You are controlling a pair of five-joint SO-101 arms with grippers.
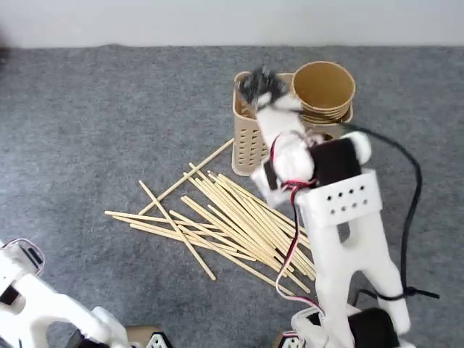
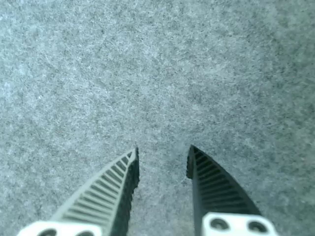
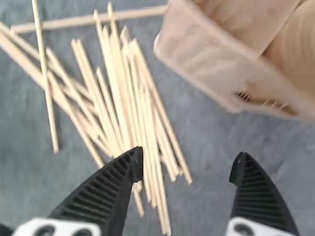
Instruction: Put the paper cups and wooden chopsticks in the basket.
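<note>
- Right arm's white body [image 1: 341,239] low in the high view, black cable [image 1: 413,196] looping beside it down to the base.
- Right claw [image 3: 189,153] spread wide, nothing between the ribbed black fingers [image 3: 110,189]; grey mat and ends of a few sticks showing below the gap.
- In the high view, same claw [image 1: 261,87] up over the mat in front of the basket, blurred; contact w/ the rim can't be told.
- Pale wooden chopsticks [image 1: 232,217] scattered in a loose fan on the mat, just beside the basket; none in it as far as visible. A few strays crossing the main bunch at other angles [image 3: 123,98].
- Beige slotted plastic basket [image 1: 246,145] upright at the far end of the pile; slotted wall [image 3: 206,54] close ahead of the right claw.
- Stack of brown paper cups [image 1: 322,90], mouths up, nested, apparently set in the basket's right part; cup side [image 3: 295,44] behind the basket wall.
- Left claw [image 2: 162,150] partly open, narrow gap, empty, over bare grey fuzzy mat [image 2: 147,73], well apart from sticks & basket.
- Left arm's white links [image 1: 43,304] at the near left corner of the mat [image 1: 87,130].
</note>
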